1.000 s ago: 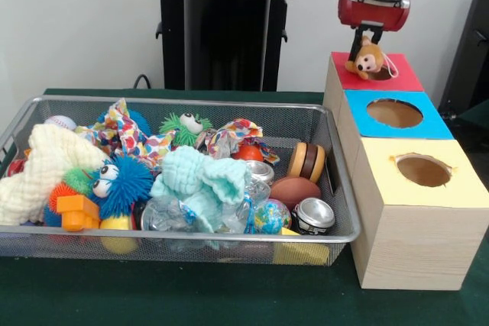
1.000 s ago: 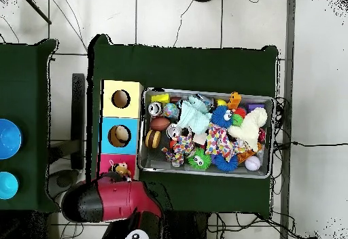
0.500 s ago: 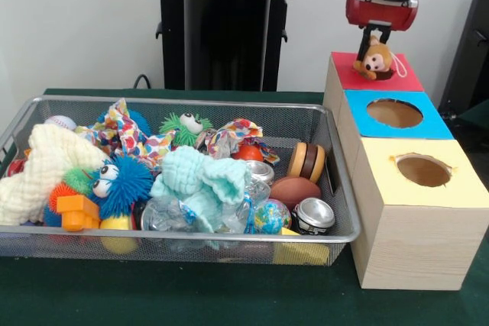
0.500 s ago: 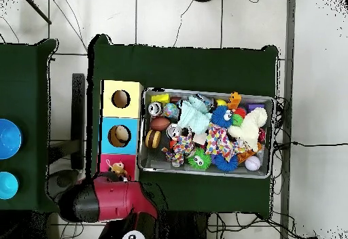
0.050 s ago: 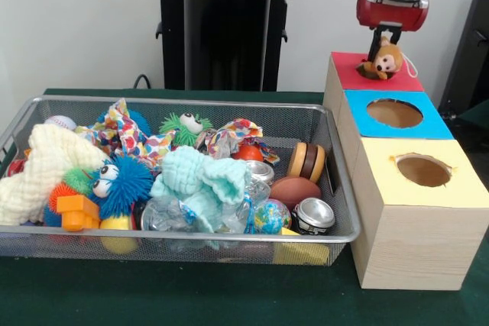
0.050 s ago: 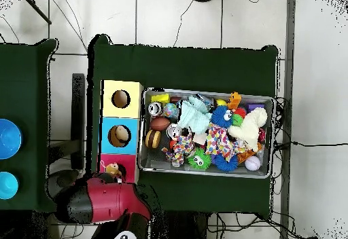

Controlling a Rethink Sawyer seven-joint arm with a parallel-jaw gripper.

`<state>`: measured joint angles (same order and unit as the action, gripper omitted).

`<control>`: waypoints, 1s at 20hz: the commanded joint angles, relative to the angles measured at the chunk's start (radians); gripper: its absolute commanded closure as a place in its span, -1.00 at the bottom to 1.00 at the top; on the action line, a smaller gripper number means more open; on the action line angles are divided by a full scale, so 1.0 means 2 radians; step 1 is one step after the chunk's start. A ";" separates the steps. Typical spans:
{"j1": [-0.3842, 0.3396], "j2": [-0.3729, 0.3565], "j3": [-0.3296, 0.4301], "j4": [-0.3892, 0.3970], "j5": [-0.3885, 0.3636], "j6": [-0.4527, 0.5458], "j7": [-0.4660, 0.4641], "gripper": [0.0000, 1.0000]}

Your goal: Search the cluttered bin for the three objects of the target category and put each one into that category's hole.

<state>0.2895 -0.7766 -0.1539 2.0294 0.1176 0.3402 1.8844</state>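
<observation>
While the gripper (image 5: 380,50) hangs over the red-topped box (image 5: 348,71), its fingers are clamped on a plush monkey (image 5: 386,59) just above the hole. The blue box (image 5: 432,124) and yellow box (image 5: 458,188) are beside it. The wire-mesh bin (image 5: 336,228) holds fuzzy balls, cloths, cans. Green tablecloth (image 5: 191,295); white wall behind.

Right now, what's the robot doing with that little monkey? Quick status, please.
Gripper shut on the monkey toy, over the red box. Monkey not yet dropped in. Nothing blocking the red top; bin clutter untouched.
</observation>
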 commanded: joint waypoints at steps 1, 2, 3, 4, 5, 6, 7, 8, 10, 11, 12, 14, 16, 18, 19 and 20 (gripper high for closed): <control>-0.017 0.034 0.019 0.005 0.024 -0.048 0.111 1.00; -0.017 0.035 0.019 0.007 0.024 -0.050 0.110 1.00; -0.016 0.035 0.018 0.006 0.023 -0.050 0.109 1.00; -0.015 0.036 0.016 0.006 0.023 -0.050 0.109 1.00; -0.013 0.037 0.012 0.002 0.019 -0.049 0.106 1.00; -0.011 0.036 0.012 0.006 0.019 -0.053 0.108 1.00; -0.014 0.035 0.016 0.008 0.021 -0.049 0.105 -1.00; -0.015 0.036 0.018 0.007 0.021 -0.047 0.103 -1.00; -0.018 0.037 0.020 0.004 0.021 -0.041 0.099 -1.00; -0.019 0.038 0.022 0.002 0.020 -0.038 0.096 -1.00; -0.023 0.038 0.025 0.001 0.020 -0.035 0.093 -1.00; -0.023 0.037 0.025 0.000 0.019 -0.029 0.091 -1.00; -0.025 0.035 0.027 0.000 0.017 -0.029 0.088 -1.00; -0.027 0.034 0.028 0.001 0.017 -0.029 0.087 -1.00; -0.027 0.033 0.026 -0.001 0.019 -0.024 0.089 -1.00; -0.026 0.033 0.025 -0.003 0.021 -0.019 0.090 -1.00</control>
<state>0.2820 -0.7395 -0.1515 2.0296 0.1202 0.2971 1.8846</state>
